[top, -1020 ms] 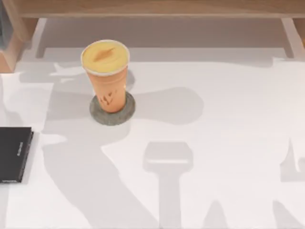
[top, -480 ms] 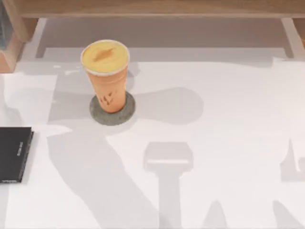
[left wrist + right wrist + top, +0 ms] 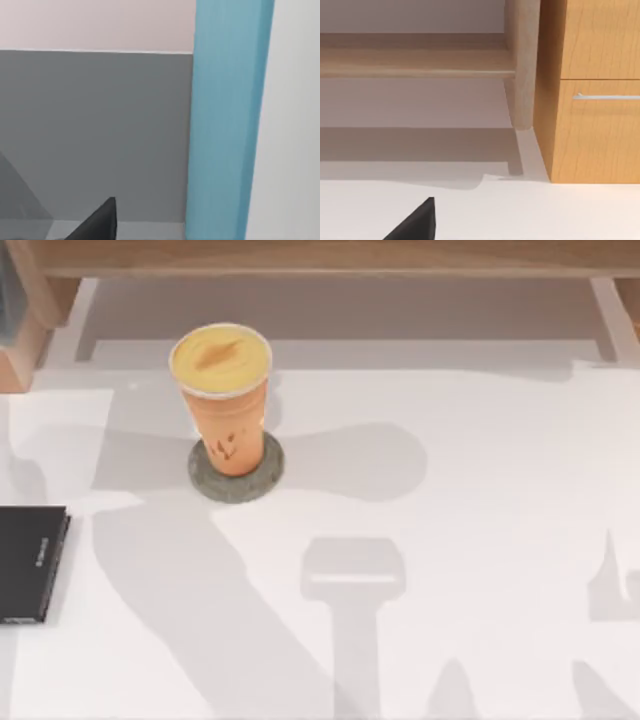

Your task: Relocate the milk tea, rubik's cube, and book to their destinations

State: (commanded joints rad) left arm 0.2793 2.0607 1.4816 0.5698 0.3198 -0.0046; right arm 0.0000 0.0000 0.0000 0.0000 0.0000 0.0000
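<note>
The milk tea (image 3: 222, 400) stood upright on the grey coaster (image 3: 236, 472) at about ten o'clock on the white worktop (image 3: 480, 490), with the flat black book (image 3: 30, 562) at the nine o'clock edge. The tall tapered cup looked top-heavy and likely slick, best gripped mid-body. The left wrist view faced a teal-blue panel (image 3: 227, 120); the right wrist view faced a wooden cabinet (image 3: 590, 90). Whether either gripper was spread or pressed together could not be told.
</note>
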